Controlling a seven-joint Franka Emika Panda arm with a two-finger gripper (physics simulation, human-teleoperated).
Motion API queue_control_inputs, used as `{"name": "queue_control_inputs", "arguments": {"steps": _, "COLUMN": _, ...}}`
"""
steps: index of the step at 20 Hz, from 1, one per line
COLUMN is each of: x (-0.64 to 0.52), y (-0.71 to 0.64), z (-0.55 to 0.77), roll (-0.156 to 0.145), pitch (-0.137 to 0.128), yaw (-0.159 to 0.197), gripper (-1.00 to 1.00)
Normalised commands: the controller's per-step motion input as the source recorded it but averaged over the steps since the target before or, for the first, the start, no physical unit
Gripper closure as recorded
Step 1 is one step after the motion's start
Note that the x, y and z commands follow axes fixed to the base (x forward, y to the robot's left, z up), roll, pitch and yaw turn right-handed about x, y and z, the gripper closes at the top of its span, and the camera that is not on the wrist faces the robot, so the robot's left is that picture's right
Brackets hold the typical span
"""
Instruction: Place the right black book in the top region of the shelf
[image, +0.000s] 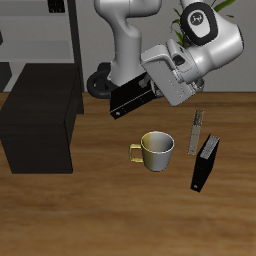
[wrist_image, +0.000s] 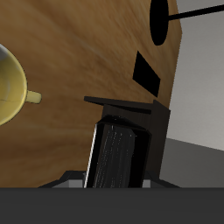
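The right black book (image: 128, 99) hangs tilted in the air, well above the table, with my gripper (image: 149, 89) shut on its upper end. In the wrist view this book (wrist_image: 117, 156) fills the space just ahead of the hand, page edges showing. The shelf (image: 40, 118), a wide matte black cabinet, stands at the table's side, apart from the book. Its flat top is bare. My fingertips show at the book's sides.
A yellow-cream mug (image: 156, 150) (wrist_image: 12, 87) stands on the table below the held book. Another black book (image: 205, 165) stands upright beyond the mug, with a thin grey upright piece (image: 198, 130) behind it. A tall thin-framed dark rack (image: 62, 35) rises behind the shelf.
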Motion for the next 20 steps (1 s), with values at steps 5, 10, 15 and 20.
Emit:
{"name": "queue_control_inputs", "arguments": {"steps": 5, "x": 0.02, "y": -0.22, "z": -0.1, "roll": -0.019, "pitch": 0.043, "yaw": -0.025, "gripper": 1.0}}
{"name": "queue_control_inputs", "arguments": {"steps": 10, "x": 0.03, "y": -0.22, "z": -0.13, "roll": -0.022, "pitch": 0.022, "yaw": -0.001, "gripper": 1.0}}
{"name": "queue_control_inputs", "arguments": {"steps": 15, "x": 0.07, "y": -0.15, "z": 0.0, "roll": -0.022, "pitch": 0.024, "yaw": -0.027, "gripper": 1.0}}
{"name": "queue_control_inputs", "arguments": {"steps": 20, "x": 0.04, "y": -0.22, "z": -0.07, "roll": -0.031, "pitch": 0.013, "yaw": -0.016, "gripper": 1.0}}
